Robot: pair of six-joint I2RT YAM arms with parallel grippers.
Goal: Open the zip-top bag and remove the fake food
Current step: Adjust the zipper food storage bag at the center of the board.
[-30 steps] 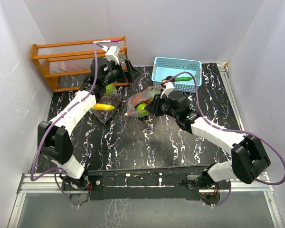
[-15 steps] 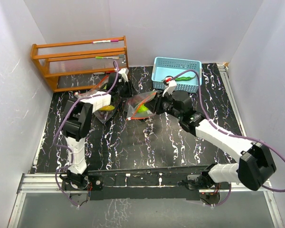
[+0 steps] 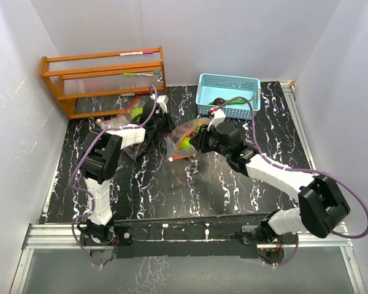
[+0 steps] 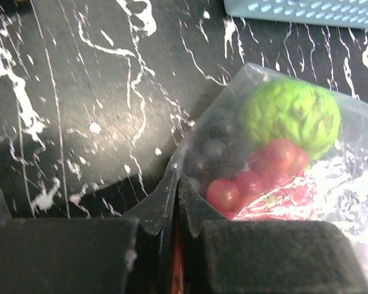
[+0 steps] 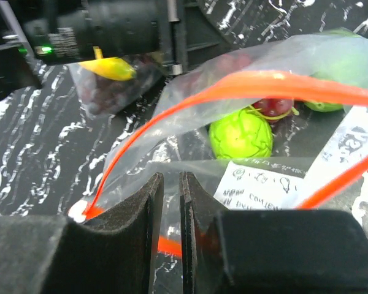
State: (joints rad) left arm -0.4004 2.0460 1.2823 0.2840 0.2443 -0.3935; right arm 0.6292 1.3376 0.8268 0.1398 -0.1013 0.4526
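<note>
The zip-top bag lies mid-table, its orange zip track parted into an open loop. Inside it is fake food: a bumpy lime-green ball, red berries and dark grapes. My left gripper is shut on the bag's left edge, an orange strip showing between its jaws. From the right, my right gripper is shut on the clear film of the near rim. The green ball sits just beyond that rim. In the top view the two grippers flank the bag.
A light-blue basket at the back right holds a long green vegetable and a dark round piece. A second clear bag with a banana lies left of the bag. A wooden rack stands at the back left.
My left arm came down to the zip-top bag and its jaws shut on the bag's left edge. The right gripper kept its hold; the bag's mouth gapes wider.
</note>
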